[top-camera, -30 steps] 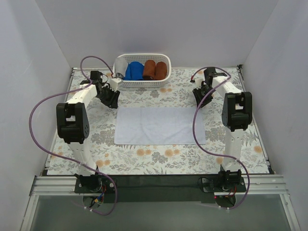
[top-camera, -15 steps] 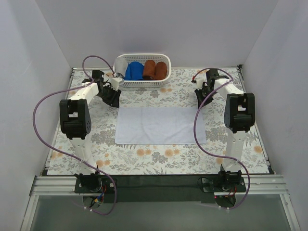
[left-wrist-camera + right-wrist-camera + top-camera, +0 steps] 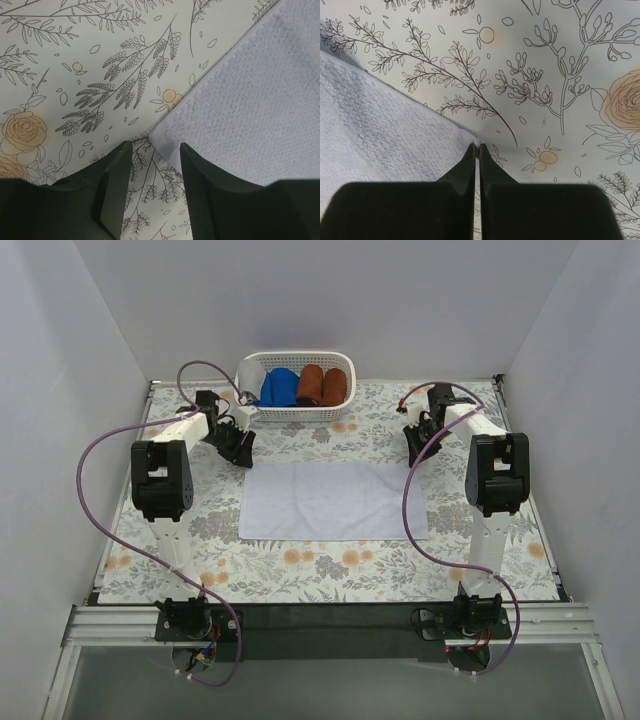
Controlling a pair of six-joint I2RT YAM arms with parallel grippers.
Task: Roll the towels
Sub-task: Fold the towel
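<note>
A pale blue-lavender towel lies flat and spread out in the middle of the flowered table cover. My left gripper is low at the towel's far left corner. In the left wrist view its jaws stand open, and the towel's corner pokes in between the fingertips, next to the right finger. My right gripper is at the far right corner. In the right wrist view it is shut, with the very tip of the towel pinched at its fingertips.
A white slatted basket stands at the back, just beyond the left gripper. It holds a bright blue cloth roll and two rust-brown rolls. White walls close in the table on three sides.
The right gripper's jaws have shut on the towel's far right corner. The left arm has swung right and brought its open jaws around the far left corner.
</note>
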